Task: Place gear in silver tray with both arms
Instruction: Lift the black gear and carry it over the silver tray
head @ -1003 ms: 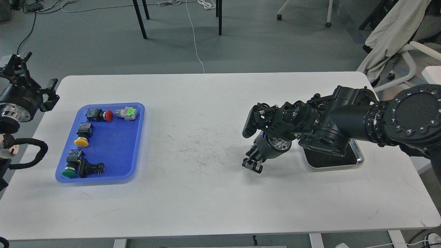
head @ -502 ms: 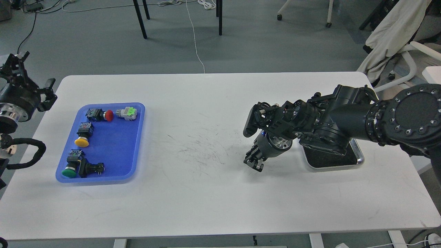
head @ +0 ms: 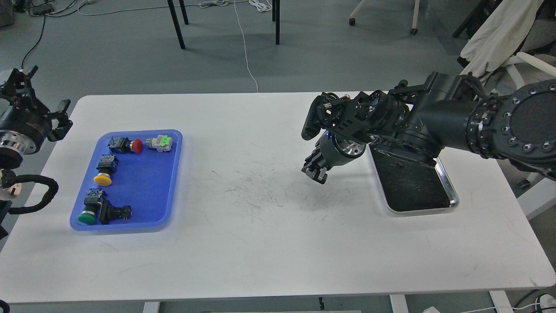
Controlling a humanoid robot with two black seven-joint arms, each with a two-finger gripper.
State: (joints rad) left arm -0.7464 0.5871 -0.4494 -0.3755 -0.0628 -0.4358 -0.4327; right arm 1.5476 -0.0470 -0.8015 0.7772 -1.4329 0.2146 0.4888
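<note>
The big black right arm has just lifted up and swung back, away from the front of the long white table (head: 269,252). A moment ago it hung low over the shiny silver steel tray with the dark bottom (head: 451,202) and hid most of it; now nearly the whole tray shows, and it looks empty. The tray sits on the table at about three o'clock from the table's middle. The right claw (head: 316,170) hangs in the air just beside the tray, on its nine o'clock side, pointing down at the scratched tabletop. Its fingers look pulled close together, but it is small and dark, so I cannot tell if it is closed, and I see nothing held in it. Far off at nine o'clock lies the blue plastic tray (head: 171,174) with the little button parts: one with a red cap (head: 137,145), one with a yellow cap (head: 103,179), one with a green cap (head: 87,218). The left claw (head: 21,84) is up off the table's edge near ten o'clock, and its fingers are spread wide open. I think no part has been moved yet, and the arms must first fetch one from the blue tray.
</note>
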